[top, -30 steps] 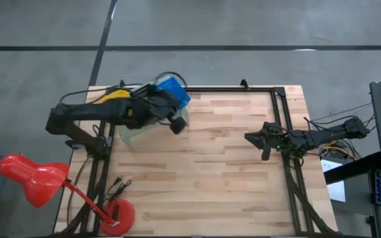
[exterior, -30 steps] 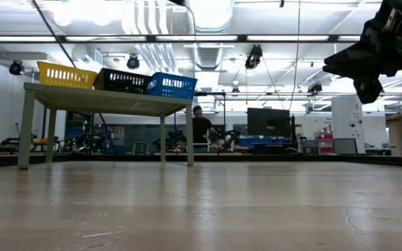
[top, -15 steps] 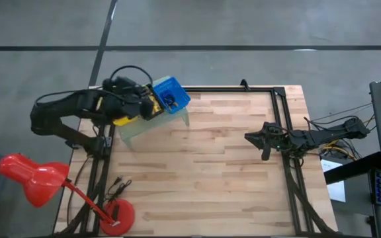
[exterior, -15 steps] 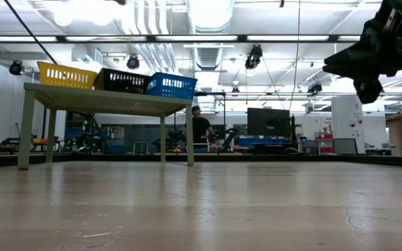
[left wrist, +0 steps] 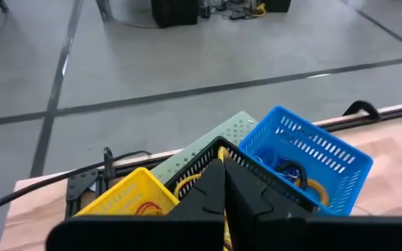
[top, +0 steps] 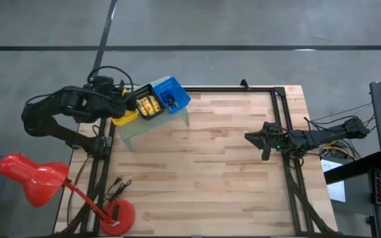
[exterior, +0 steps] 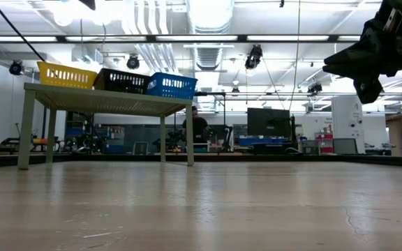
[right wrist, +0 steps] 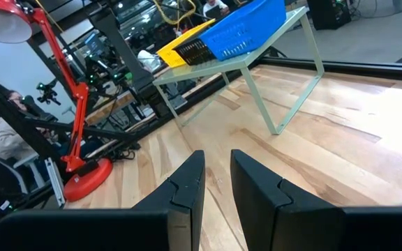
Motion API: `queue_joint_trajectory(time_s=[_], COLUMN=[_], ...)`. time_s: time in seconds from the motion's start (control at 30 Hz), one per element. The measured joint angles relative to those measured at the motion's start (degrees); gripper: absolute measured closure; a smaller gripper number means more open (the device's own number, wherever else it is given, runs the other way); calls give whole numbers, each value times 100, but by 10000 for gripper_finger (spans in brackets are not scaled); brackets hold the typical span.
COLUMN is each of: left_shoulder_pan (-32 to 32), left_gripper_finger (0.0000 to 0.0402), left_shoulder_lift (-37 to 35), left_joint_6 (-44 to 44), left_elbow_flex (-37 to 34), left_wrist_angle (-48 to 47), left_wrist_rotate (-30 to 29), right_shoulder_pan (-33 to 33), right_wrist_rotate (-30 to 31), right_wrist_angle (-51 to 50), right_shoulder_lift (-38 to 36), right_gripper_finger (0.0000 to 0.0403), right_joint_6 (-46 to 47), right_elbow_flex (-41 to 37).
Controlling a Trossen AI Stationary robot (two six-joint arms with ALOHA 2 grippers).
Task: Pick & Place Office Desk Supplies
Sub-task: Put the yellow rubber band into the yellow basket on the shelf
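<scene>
Yellow (top: 125, 119), black (top: 148, 106) and blue (top: 170, 94) bins stand in a row on the pale green riser (top: 136, 134) at the table's far left corner. Yellow-gold pieces (top: 149, 107) lie in the black bin. Small rings (left wrist: 293, 171) lie in the blue bin, and thin bands (left wrist: 142, 207) in the yellow one. My left gripper (top: 126, 104) (left wrist: 223, 166) is shut, holds nothing and hovers at the bins' left end, pointing at them. My right gripper (top: 249, 137) (right wrist: 217, 164) waits above the table's right side, with a narrow gap between its fingers.
A red desk lamp (top: 37, 177) with a round base (top: 118, 215) stands at the near left corner. Black frame rails (top: 284, 119) run along the table's far and right edges. The bare wooden top (top: 204, 172) lies between the arms. A seated person (right wrist: 9, 143) shows beyond the table.
My left gripper has drawn back from above the riser's right end toward the table's left edge. It has passed over the bins, and the black and yellow bins now show. The bins and the right arm have stayed still.
</scene>
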Motion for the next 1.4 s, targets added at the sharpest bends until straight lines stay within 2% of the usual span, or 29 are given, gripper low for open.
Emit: queue_joint_trajectory(time_s=[0.13,0.27,0.5,0.73,1.0,1.17,1.4], left_shoulder_pan=[38,36,36,36,36,36,36], left_gripper_finger=[401,401,401,401,401,400,361], left_shoulder_lift=[-163,-308,-662,-1082,-1561,-1737,-1739], left_joint_6=[-16,368,486,689,-252,-832,-1008], left_elbow_flex=[2,2,-3,-582,-1718,-2160,-2422], left_wrist_angle=[0,0,0,2,-2,10,61], left_wrist_rotate=[43,381,886,985,987,989,1009], right_shoulder_pan=[0,0,0,0,0,0,0], right_wrist_rotate=[0,0,0,0,0,0,0], right_wrist_angle=[0,0,0,0,0,0,0], right_shoulder_lift=[0,0,0,0,0,0,0], right_gripper_finger=[335,335,335,335,335,335,335], right_joint_6=[0,0,0,0,0,0,0], right_elbow_flex=[0,0,0,0,0,0,0])
